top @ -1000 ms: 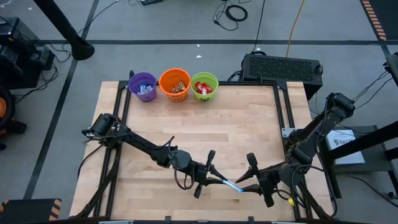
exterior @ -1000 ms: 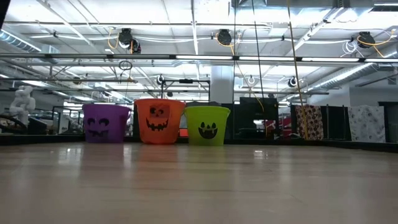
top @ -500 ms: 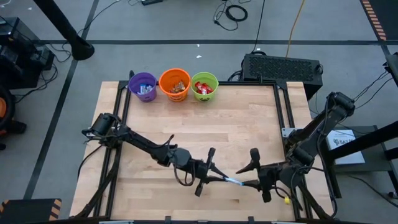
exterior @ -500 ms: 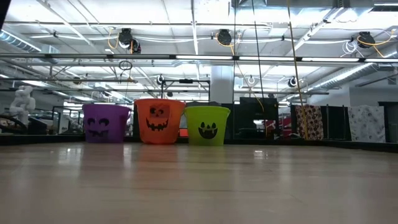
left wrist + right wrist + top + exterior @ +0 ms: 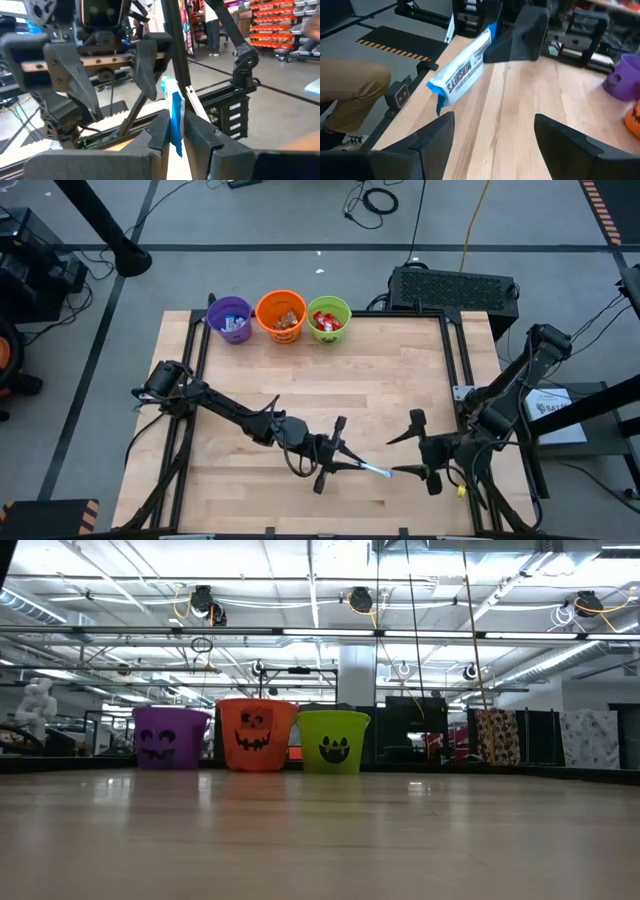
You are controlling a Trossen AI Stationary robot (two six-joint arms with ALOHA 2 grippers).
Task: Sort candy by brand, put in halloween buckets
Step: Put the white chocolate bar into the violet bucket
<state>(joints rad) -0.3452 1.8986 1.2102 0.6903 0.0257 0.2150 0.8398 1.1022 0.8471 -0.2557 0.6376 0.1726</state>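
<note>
Handoff step, near desk edge: left end effector (image 5: 340,463) pinched on blue candy bar (image 5: 372,471), right end effector (image 5: 402,456) wide open w/ nothing in it, just off bar's 3 o'clock tip; next, carry to purple bucket (image 5: 231,319) at 11 o'clock

Low view: neither arm in frame; purple bucket (image 5: 171,738), orange bucket (image 5: 256,735) and green bucket (image 5: 333,741) show only their outsides, contents hidden. High view: bucket contents too small to tell brands. Right wrist view: blue candy (image 5: 461,71) lettering blurred, far end hidden behind the left end effector (image 5: 517,36).
</note>
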